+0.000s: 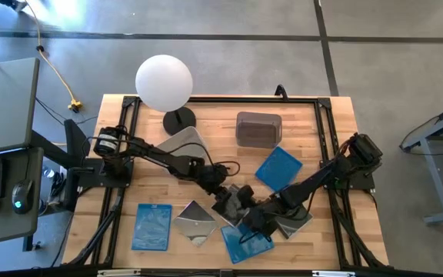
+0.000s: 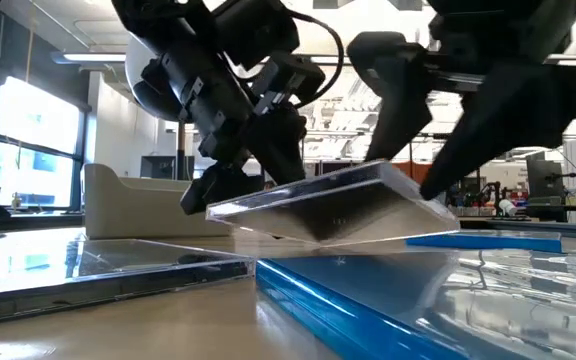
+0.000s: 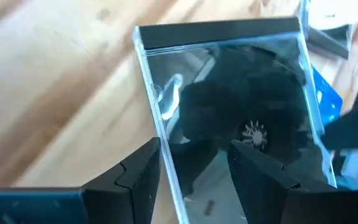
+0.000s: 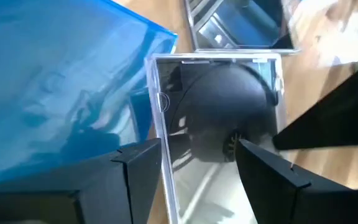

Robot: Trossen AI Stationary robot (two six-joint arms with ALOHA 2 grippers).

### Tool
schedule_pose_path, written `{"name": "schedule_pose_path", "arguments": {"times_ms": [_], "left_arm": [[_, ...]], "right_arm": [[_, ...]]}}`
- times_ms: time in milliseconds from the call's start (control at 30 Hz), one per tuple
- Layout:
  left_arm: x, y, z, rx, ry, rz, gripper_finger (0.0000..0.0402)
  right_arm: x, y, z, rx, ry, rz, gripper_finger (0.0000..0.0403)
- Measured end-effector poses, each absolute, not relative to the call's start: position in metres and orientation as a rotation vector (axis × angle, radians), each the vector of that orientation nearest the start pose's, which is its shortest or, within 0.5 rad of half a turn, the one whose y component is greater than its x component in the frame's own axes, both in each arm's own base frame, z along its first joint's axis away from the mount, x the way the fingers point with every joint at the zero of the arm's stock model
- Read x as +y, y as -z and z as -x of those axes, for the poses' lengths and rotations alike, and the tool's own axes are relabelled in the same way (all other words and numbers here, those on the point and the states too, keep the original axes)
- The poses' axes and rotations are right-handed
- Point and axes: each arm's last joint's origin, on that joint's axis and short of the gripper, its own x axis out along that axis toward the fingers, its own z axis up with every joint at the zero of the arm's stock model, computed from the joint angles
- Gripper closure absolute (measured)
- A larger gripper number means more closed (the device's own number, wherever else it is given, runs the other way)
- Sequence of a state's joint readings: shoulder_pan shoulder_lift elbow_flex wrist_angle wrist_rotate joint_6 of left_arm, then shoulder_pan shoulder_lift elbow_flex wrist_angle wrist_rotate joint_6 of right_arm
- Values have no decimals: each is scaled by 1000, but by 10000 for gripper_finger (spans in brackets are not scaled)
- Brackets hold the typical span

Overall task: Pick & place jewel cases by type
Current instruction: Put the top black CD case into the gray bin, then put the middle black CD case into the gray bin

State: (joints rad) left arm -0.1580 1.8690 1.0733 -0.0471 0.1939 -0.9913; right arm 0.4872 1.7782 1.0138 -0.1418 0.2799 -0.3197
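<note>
A dark, shiny jewel case (image 1: 241, 201) is up off the table between my two grippers; the low view (image 2: 328, 205) shows it tilted. My left gripper (image 1: 228, 201) is at its left side and my right gripper (image 1: 258, 218) at its right side, both part open. Three blue cases lie flat: near left (image 1: 151, 227), right of centre (image 1: 278, 168) and near centre (image 1: 246, 240), under my right gripper. Two shiny cases lie flat, one (image 1: 194, 221) near centre-left and one (image 1: 294, 223) partly under my right arm. My left gripper (image 3: 194, 146) has one side edge of the case (image 3: 166, 168) between its fingers: one finger stands outside the edge, the other across the face. The fingers slant down from the table's left. The case is lifted clear and tilted. My right gripper (image 4: 199, 146) has another side edge of the case (image 4: 165, 180) between its fingers, one finger outside the edge and one across the face. The fingers slant down from the table's right. In the low view its fingertips (image 2: 393, 155) meet the case's raised right part.
Two grey tubs stand at the far side, one (image 1: 258, 128) at centre and one (image 1: 181, 141) partly under my left arm. A white globe lamp (image 1: 164, 82) stands at the far left. Bare wood shows at the table's far right.
</note>
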Motion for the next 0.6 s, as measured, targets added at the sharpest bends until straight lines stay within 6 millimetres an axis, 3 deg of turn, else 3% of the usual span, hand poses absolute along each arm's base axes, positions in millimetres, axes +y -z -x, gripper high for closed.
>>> {"name": "schedule_pose_path", "arguments": {"times_ms": [333, 600], "left_arm": [[-95, -147, -365, 974, -72, 893, 220], [-94, -146, -365, 952, -121, 870, 220]], "right_arm": [[174, -159, -305, 836, -393, 501, 203], [185, -153, -287, 931, -396, 558, 203]]}}
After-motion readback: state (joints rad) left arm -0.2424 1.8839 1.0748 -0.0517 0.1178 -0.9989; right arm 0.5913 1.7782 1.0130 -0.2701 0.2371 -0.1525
